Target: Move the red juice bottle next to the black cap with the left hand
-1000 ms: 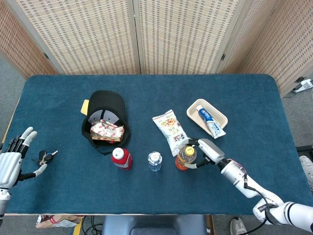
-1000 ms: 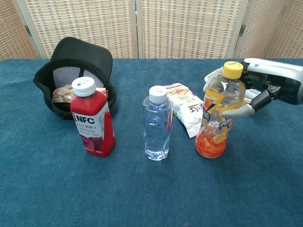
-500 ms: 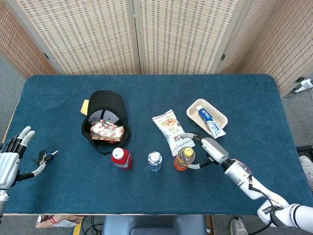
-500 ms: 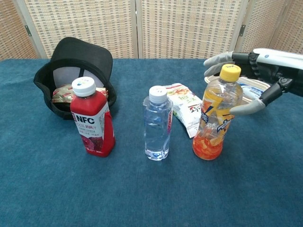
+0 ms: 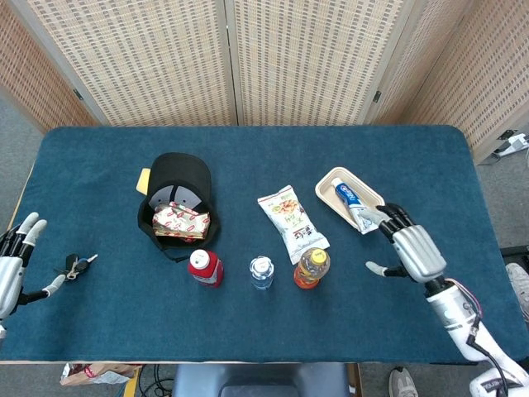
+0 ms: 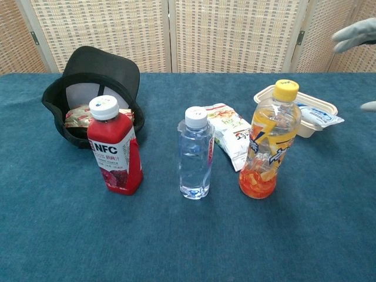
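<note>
The red juice bottle (image 6: 114, 147) stands upright on the table (image 5: 248, 149), just near of the black cap (image 6: 94, 76) — a clear water bottle (image 6: 195, 154) and an orange drink bottle (image 6: 269, 141) line up to its right. The left hand (image 5: 10, 266) sits at the table's left edge beside a bunch of keys (image 5: 76, 265), fingers spread and holding nothing. The right hand (image 5: 412, 252) hovers right of the orange drink bottle — fingers apart, empty, near the tray (image 5: 331, 181) with the toothpaste tube (image 5: 354, 207).

A clear water bottle (image 6: 195, 154) stands mid-bench, with the red juice bottle (image 6: 114, 147) to its left, just before the black cap (image 6: 97, 79), and an orange drink bottle (image 6: 269, 141) to its right.
</note>
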You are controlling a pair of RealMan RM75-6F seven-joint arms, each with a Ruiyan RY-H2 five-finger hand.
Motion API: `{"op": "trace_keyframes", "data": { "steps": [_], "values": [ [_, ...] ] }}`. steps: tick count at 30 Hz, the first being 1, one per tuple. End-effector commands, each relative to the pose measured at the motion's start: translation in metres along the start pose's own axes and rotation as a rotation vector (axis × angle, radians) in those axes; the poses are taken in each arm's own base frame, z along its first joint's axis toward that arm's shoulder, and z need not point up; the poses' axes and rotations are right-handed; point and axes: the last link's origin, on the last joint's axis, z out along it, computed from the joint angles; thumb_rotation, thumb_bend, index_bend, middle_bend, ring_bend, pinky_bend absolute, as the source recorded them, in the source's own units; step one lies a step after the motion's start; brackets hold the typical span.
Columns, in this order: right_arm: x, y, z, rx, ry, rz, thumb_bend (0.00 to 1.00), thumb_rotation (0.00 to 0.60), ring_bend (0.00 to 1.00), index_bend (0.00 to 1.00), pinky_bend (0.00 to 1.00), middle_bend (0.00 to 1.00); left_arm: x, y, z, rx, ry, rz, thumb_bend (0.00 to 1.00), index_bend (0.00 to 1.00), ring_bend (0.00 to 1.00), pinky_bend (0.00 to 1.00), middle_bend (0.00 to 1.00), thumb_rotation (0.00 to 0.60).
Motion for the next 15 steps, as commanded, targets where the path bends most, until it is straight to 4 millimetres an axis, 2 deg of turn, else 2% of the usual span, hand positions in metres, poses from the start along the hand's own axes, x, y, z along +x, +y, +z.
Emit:
{"op": "trace_keyframes", "data": {
  "steps": [1,7,15],
  "values": [
    [0.021,0.016,-0.055,-0.170,0.077,-0.153,0.18,0.600,0.09,0.15,0.08,0.19,-0.004,0.002,-0.004,0.004,-0.011,0.006,0.19,0.00,0.00,0.05,0.00,0.600],
    [0.019,0.018,-0.092,-0.241,0.087,-0.150,0.20,0.600,0.09,0.15,0.08,0.19,-0.009,0.010,-0.011,0.012,-0.001,0.024,0.19,0.00,0.00,0.05,0.00,0.600],
    [0.016,0.030,-0.110,-0.301,0.089,-0.101,0.20,0.600,0.09,0.15,0.08,0.19,-0.010,0.021,-0.018,-0.020,-0.001,0.010,0.19,0.00,0.00,0.05,0.00,0.600]
  ]
}}
